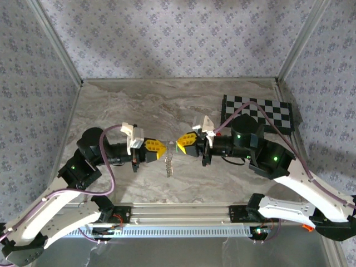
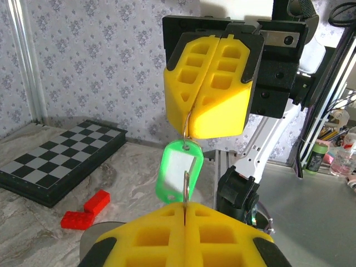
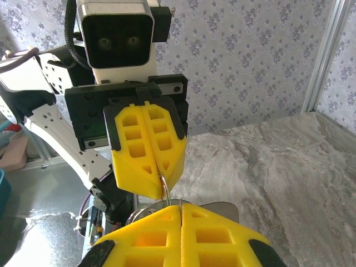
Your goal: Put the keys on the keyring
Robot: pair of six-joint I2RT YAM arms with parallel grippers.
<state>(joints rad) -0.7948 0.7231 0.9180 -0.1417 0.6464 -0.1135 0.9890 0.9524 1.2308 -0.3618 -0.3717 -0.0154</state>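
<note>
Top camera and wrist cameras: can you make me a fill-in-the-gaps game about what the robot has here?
The little key tag between the grippers is ____ in colour.
The left gripper and the right gripper both have their jaws ____.
The chessboard lies on the side of the ____ arm.
The toy blocks near the chessboard are ____.
Missing words: green, shut, right, red.

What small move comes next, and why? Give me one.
Probably ease the left claw a touch toward the right claw, both kept shut, to bring its metal ring to the green key tag's ring. Each claw pinches its own metal ring, and the tag hangs between them.
</note>
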